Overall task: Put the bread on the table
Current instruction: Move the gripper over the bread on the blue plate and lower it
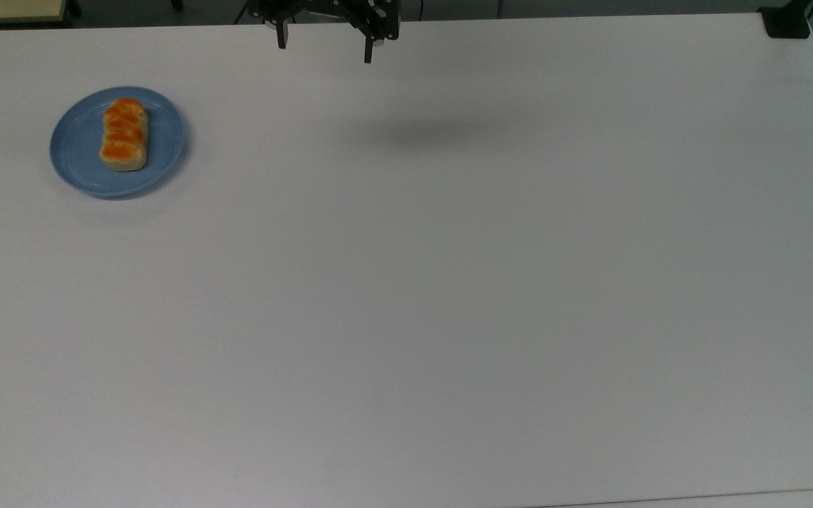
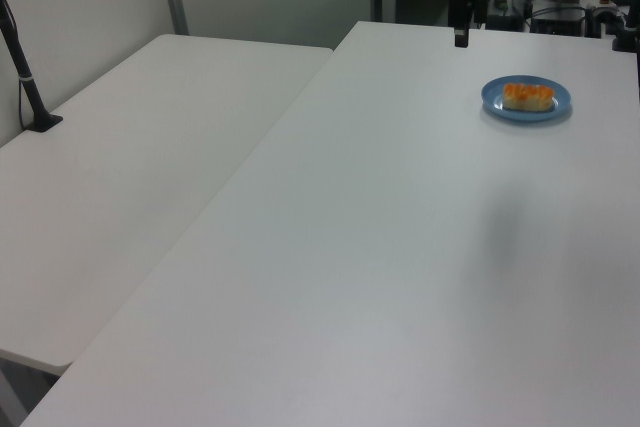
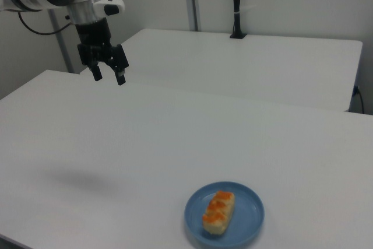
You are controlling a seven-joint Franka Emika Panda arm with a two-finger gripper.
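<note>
Two black fingers [image 3: 120, 77] hang spread and empty at the end of your white arm's gripper [image 1: 324, 44], high above the far edge of the large plain white counter [image 1: 449, 296]. You are at the reach step: nothing is grasped yet. The small oblong bread [image 1: 124, 135], pale-sided with an orange glazed top, lies on the round blue plate [image 1: 82, 166], well apart from the gripper toward the top view's left. Your next move calls for carrying the gripper across over the plate, lining the fingers across the loaf's short width, and descending. The top view cuts the arm off above the fingers, and the loaf's firmness is probably soft, though you cannot judge that here.
</note>
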